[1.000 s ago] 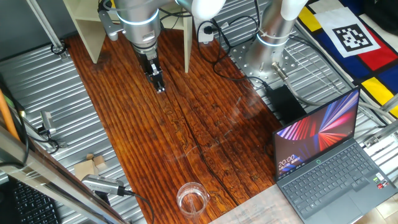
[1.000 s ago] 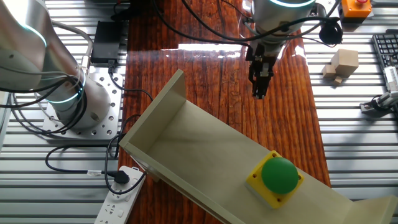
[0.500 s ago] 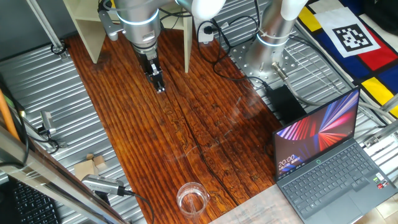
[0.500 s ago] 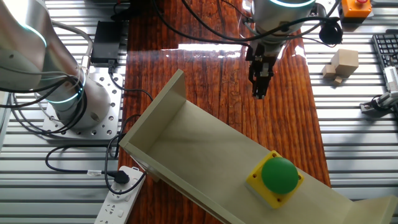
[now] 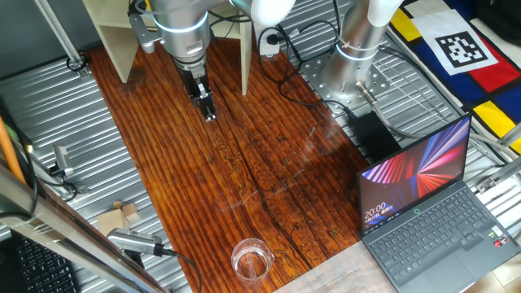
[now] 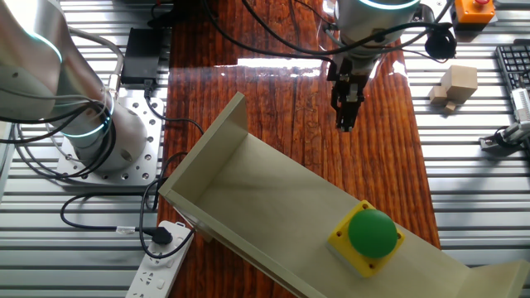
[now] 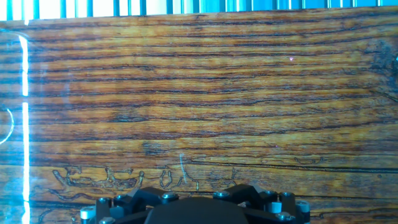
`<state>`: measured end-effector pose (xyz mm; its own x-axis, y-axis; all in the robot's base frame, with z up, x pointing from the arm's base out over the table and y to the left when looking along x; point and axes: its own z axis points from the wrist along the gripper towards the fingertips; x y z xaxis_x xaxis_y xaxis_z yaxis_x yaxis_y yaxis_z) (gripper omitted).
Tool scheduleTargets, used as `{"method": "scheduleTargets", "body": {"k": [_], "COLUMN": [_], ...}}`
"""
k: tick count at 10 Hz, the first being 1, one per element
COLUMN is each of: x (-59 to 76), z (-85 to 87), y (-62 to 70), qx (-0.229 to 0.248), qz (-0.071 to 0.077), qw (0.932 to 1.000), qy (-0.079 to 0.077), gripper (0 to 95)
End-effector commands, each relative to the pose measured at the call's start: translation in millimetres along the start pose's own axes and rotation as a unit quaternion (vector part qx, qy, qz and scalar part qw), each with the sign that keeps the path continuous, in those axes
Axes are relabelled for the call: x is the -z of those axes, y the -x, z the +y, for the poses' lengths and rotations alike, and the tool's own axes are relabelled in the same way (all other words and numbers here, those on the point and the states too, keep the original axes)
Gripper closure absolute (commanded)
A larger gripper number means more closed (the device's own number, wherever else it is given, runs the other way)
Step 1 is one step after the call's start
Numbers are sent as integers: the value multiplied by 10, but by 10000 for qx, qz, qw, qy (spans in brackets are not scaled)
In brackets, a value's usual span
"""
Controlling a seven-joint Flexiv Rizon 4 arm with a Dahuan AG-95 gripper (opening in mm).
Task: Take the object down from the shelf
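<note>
The yellow box with a round green button [image 6: 368,236] sits on top of the cream shelf [image 6: 248,186], near its right end in the other fixed view. In one fixed view only the shelf's upright panels [image 5: 114,41] show at the far end of the table, and the box is out of view. My gripper [image 5: 209,112] hangs over the wooden table in front of the shelf, fingers down and wide open, holding nothing; it also shows in the other fixed view [image 6: 344,122]. It is well apart from the box. The hand view shows only the gripper body and bare wood.
An open laptop [image 5: 431,212] stands at the near right. A clear glass [image 5: 251,259] stands at the table's near edge. Pale wooden blocks [image 6: 455,83] lie beside the table. The arm's base [image 5: 350,65] and cables sit right of the shelf, with a power strip [image 6: 157,261] behind it.
</note>
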<state>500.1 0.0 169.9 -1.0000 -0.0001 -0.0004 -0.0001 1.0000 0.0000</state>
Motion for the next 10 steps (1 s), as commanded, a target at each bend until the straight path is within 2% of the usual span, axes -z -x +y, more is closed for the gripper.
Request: {"method": "scheduleTargets", "body": {"k": [1, 2, 10], "x": [-3, 4, 8], "z": [0, 1, 1], "y": [-1, -1, 0], "qx": [3149, 3160, 3173], "qz": [892, 915, 934], "qw": [9440, 9432, 9426], "qy": [-417, -458, -458], "gripper": [950, 950, 950]}}
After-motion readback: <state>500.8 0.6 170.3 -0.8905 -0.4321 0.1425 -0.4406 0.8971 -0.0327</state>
